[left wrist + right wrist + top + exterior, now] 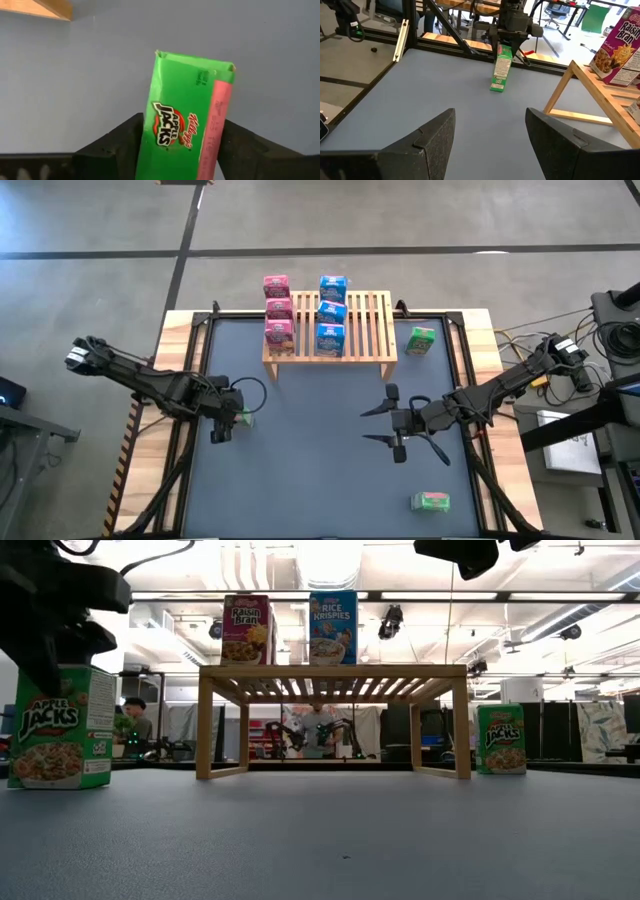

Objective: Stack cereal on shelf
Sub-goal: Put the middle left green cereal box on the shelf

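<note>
Left gripper (222, 420) closes on a green box (243, 418) near the table's (300, 480) left edge; light, crushable cardboard, best pinched across its narrow sides; right gripper (392, 423) open, empty, mid-table.

- Looks like a robot lab or big workshop.
- High ceiling (400, 565) with pipes and bright lights.
- More robot arms (318, 730) on a far table.
- Desks and office chairs (555, 15) far beyond the left gripper (509, 50).
- Cables (520, 340) lying near the right arm's base.
</note>
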